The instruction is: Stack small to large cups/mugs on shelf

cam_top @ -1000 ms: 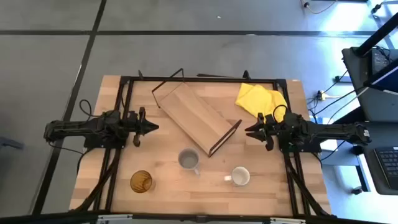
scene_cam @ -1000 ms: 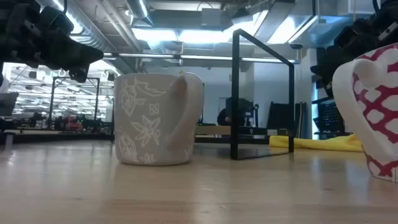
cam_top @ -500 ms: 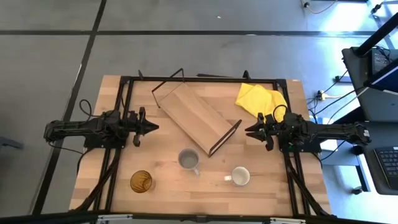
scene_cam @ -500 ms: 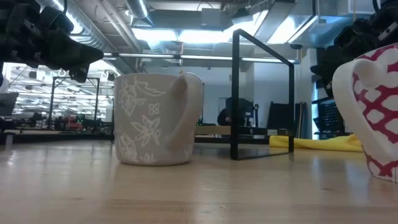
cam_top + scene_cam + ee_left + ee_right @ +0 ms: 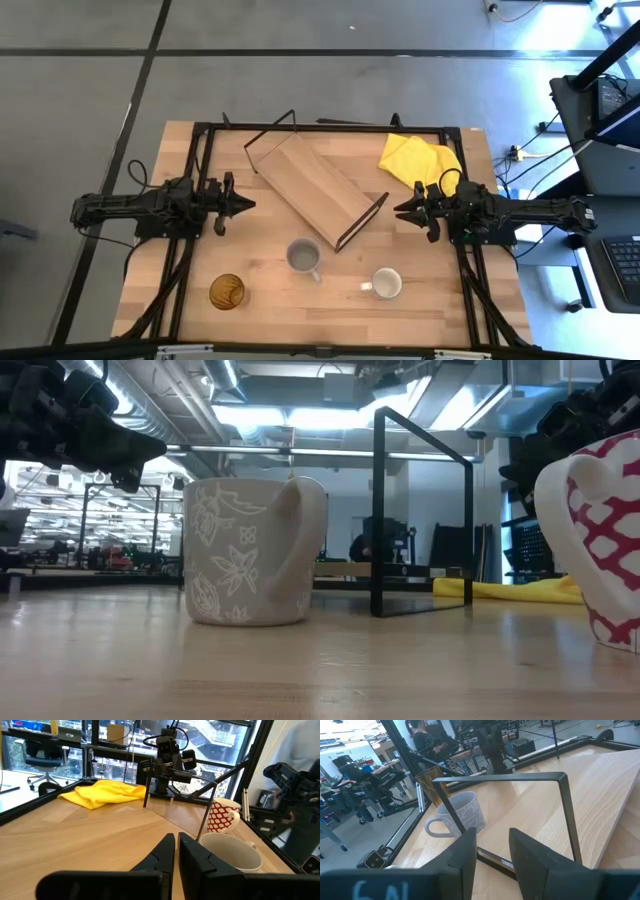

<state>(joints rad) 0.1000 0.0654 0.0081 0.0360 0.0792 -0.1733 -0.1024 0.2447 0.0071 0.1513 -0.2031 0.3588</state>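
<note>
From above we see the shelf, a smooth light-wood board with thin black wire frames at both ends, lying on the table with its long axis running from 10 o'clock to 4 o'clock. At 6 o'clock of it stands the grey mug, round-mouthed; the white mug sits towards 4 o'clock and the amber translucent tumbler towards 8 o'clock, all apart. A crumpled yellow cloth lies at 2 o'clock. The left gripper points at the shelf from 9 o'clock, the right gripper from 3 o'clock, both arms stretched level.

At table height we see the grey mug's embossed leaf pattern and the white mug's red lattice.

Past the left wrist, the fingers stand nearly together, holding nothing.

Past the right wrist, the fingers stand apart around nothing, facing a wire frame.
</note>
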